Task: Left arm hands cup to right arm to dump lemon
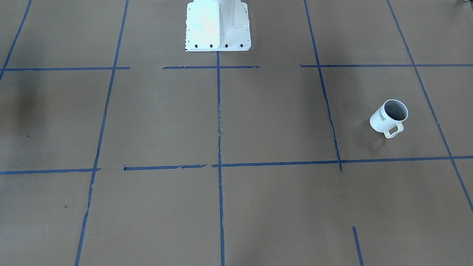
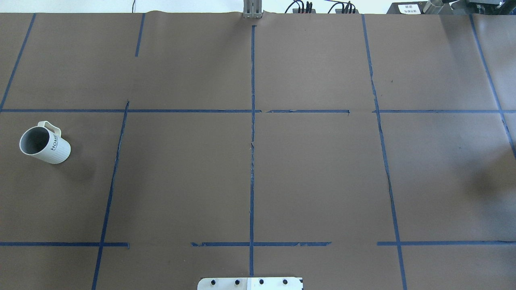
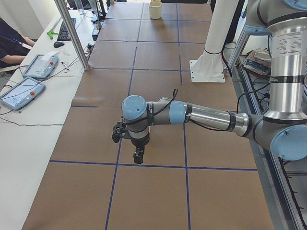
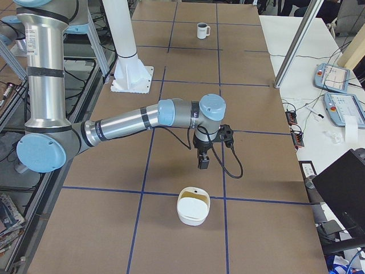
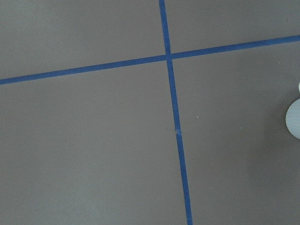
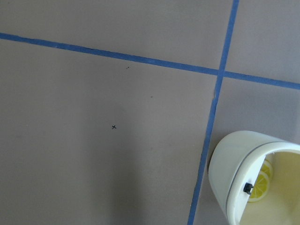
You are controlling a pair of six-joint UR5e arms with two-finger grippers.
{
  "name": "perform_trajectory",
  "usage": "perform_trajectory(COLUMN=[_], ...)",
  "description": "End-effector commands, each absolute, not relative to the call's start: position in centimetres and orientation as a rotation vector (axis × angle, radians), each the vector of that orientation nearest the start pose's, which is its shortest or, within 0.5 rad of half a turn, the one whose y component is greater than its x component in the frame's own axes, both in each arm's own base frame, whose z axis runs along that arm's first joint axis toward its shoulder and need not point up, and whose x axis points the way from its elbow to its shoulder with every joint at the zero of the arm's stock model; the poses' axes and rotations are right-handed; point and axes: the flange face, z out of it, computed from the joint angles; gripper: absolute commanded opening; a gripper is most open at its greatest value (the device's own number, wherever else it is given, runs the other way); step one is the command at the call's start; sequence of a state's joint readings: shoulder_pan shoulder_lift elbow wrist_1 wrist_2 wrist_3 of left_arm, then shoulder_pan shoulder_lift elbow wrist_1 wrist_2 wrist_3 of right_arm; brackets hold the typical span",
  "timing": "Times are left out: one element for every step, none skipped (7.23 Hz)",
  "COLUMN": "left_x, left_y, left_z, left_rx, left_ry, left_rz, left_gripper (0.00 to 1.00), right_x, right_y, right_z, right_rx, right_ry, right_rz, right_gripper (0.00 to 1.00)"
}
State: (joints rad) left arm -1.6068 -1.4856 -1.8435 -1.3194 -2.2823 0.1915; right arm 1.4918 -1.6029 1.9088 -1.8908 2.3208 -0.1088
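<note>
Bowl point(image 6: 226, 168) cropped; left end effector point(image 3: 138, 158), right end effector point(image 4: 203, 164) aperture untellable.

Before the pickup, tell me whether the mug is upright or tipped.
Upright: the mug stands on its base, mouth up.

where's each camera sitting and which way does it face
Front-facing: across the table, facing the robot; only its base shows.
Overhead: behind the robot, looking forward and down; base only.
Exterior left: table's left end, looking along it; left arm near.
Exterior right: opposite end; right arm and bowl near.
Left wrist: down on taped table; robot unseen.
Right wrist: down on table and bowl; robot unseen.
Shared: front-facing, overhead and exterior right show the cup.
</note>
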Motion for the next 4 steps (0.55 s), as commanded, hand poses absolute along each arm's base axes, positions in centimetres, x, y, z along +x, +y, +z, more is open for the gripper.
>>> perform_trajectory(left_x=[-8.5,-8.5,-8.5,-8.4], left_y=[-43.6,-42.8,-42.8,-42.9], left_z=[59.8,60.5,60.6,60.4], left_rx=[0.015,0.001,-0.001,0.001], left_ry=[0.715,0.718,0.718,0.716], left_rz=[0.123,0.118,0.117,0.12], left_gripper=[1.0,1.0,1.0,1.0], right_x=[3.1,3.1,3.0,3.0], right_y=[-46.2,-45.9,-45.5,-44.9], right_z=[54.5,54.8,55.4,56.0], right_rx=[-0.007,-0.011,-0.023,-0.031], right_ry=[-0.734,-0.734,-0.734,-0.735], right_rz=[-0.164,-0.165,-0.168,-0.17], right_gripper=[1.0,1.0,1.0,1.0])
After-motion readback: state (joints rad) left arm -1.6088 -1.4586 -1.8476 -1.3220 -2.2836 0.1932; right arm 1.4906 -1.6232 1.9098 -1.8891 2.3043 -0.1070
